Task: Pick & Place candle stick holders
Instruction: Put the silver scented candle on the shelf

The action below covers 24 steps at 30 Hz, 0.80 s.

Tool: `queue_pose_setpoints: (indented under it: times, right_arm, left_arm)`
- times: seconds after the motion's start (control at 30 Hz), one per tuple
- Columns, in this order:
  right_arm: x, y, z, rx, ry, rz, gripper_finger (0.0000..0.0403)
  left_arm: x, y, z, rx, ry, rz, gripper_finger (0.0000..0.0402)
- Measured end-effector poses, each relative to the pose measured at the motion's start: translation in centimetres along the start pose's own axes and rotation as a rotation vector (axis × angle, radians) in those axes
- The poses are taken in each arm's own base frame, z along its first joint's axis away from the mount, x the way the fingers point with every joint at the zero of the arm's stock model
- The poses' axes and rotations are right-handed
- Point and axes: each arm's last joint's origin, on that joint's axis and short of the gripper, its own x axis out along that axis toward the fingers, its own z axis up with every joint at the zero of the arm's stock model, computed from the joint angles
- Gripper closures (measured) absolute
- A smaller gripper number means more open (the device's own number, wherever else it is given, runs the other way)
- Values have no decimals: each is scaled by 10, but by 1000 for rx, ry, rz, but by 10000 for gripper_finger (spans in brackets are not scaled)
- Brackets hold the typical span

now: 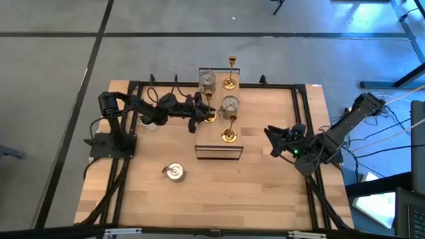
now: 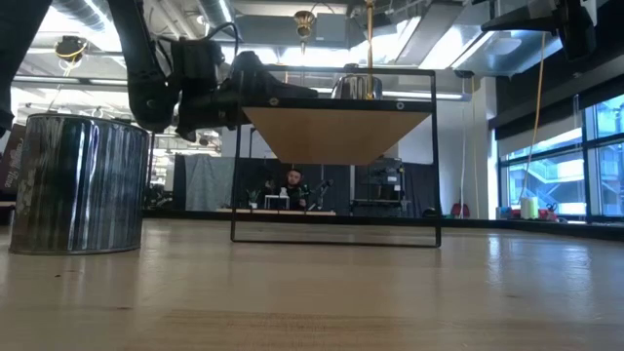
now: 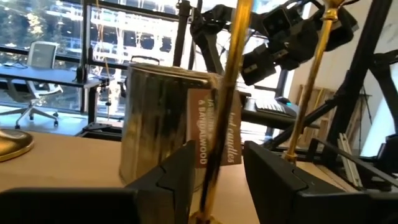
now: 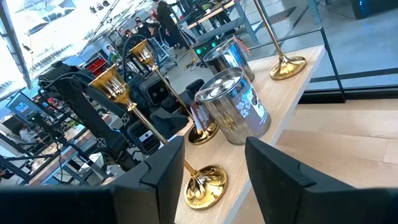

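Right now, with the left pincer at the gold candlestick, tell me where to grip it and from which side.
Grip the gold candlestick by its slim upright stem, coming level from the left arm's side. The open left pincer straddles it; the silver holder close behind likely blocks the far side.

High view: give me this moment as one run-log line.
left gripper: fingers straddling gold candlestick stem on shelf | right gripper: open, idle at table's right | silver holder: on table

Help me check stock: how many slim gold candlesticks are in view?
3: far-edge candlestick, near-edge candlestick, and third candlestick between the left gripper's open fingers. None seems hidden.
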Motion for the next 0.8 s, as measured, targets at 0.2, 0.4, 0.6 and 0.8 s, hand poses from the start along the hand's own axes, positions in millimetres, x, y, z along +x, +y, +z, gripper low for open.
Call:
queue_pose_setpoints:
  times: [0.2, 0.4, 0.6, 0.8]
  right_arm:
    - [0, 0, 0, 0, 0, 0, 228]
    - [0, 0, 0, 0, 0, 0, 228]
    - [0, 0, 0, 0, 0, 0, 228]
    - [0, 0, 0, -4, 0, 0, 228]
  left_arm:
    - [-3, 6, 1, 21, -2, 21, 272]
    - [-8, 12, 3, 19, 15, -40, 272]
    - [-13, 16, 8, 6, 33, -98, 272]
    - [-18, 17, 21, 30, 65, -72, 272]
